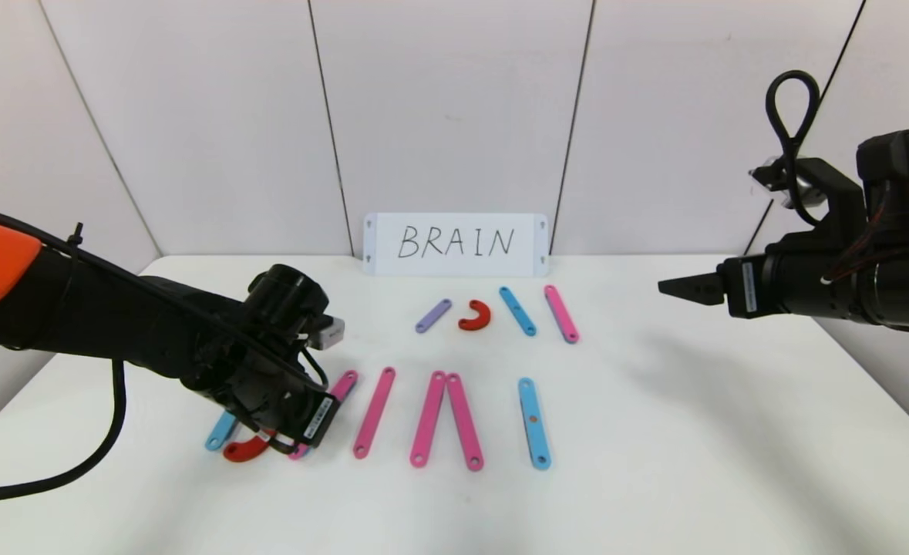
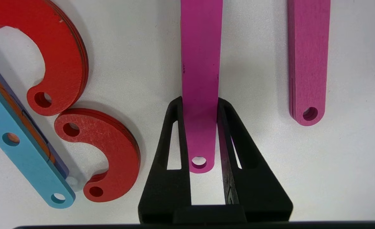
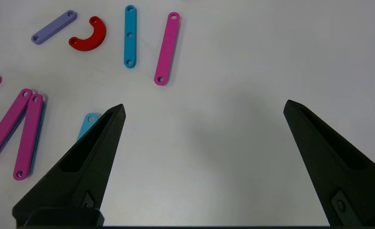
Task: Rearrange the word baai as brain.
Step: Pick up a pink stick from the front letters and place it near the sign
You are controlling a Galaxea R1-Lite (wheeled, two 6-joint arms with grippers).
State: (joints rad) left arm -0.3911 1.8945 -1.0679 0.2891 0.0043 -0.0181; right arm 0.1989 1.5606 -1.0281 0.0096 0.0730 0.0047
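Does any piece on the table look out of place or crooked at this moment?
Yes. The pink strip gripped by the left gripper leans slanted next to the two red arcs. Four spare pieces, including a purple strip, lie apart below the white card.

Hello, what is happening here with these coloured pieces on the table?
The robot is rebuilding a word from flat plastic pieces to match the white card that reads BRAIN. The left end effector is shut on the end of a pink strip beside two red arcs in the front row. The right end effector hangs open above the table's right side, holding nothing. Spare pieces lie in the row near the card.
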